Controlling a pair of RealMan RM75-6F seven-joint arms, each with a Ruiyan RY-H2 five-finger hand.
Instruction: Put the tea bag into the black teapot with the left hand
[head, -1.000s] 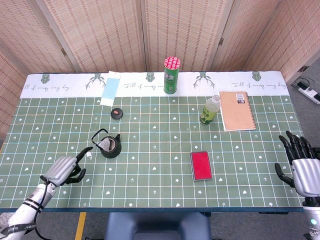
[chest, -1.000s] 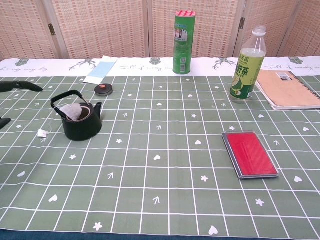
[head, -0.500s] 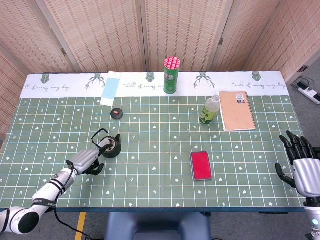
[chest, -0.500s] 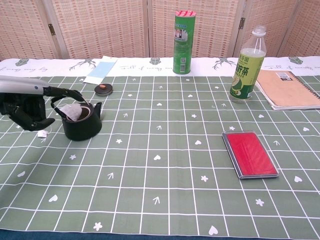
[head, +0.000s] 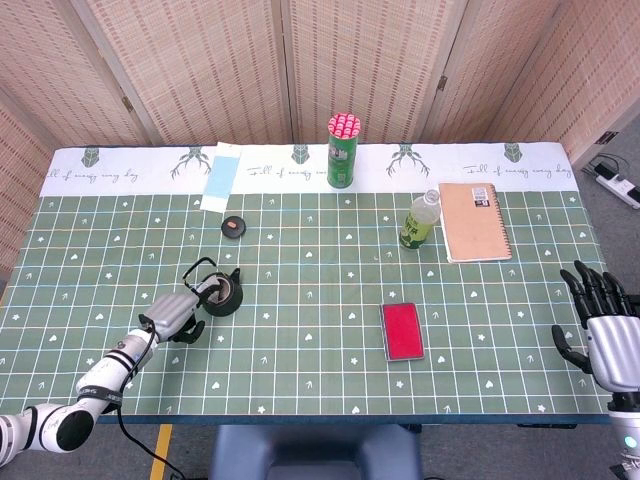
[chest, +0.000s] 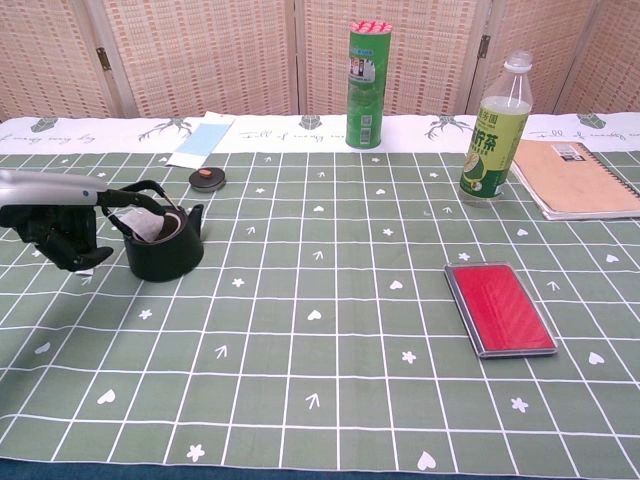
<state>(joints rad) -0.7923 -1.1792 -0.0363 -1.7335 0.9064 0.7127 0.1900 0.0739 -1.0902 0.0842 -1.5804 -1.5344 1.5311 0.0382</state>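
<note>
- Chest view: the left hand (chest: 60, 232) sits low beside the black teapot (chest: 160, 243), one finger stretched over the pot's mouth and the others curled under. Judged from this, the finger is poking the bag down; whether it pinches anything cannot be told.
- Tea bag (chest: 148, 226): a pale, crumpled paper pouch resting in the teapot's open mouth, part of it above the rim. Its tag is hidden behind the hand, if it is there at all.
- Teapot: small, squat, matt black, with a hoop handle arching above the opening. Its lid (chest: 207, 179), a flat black disc with a red knob, lies apart behind it, which leaves the mouth free for the bag.
- Head view: the right hand (head: 604, 330) is off at the table's right-hand end, fingers spread, holding nothing, well clear of the work.
- Tablecloth (chest: 320, 330): green with a white grid and small printed motifs, smooth and flat.
- Other items, all well apart from the teapot: a green tube (chest: 367, 72), a plastic bottle (chest: 494, 128) with a green label, a tan spiral notebook (chest: 580, 178), a flat red case (chest: 500, 308), a pale blue card (chest: 200, 139).
</note>
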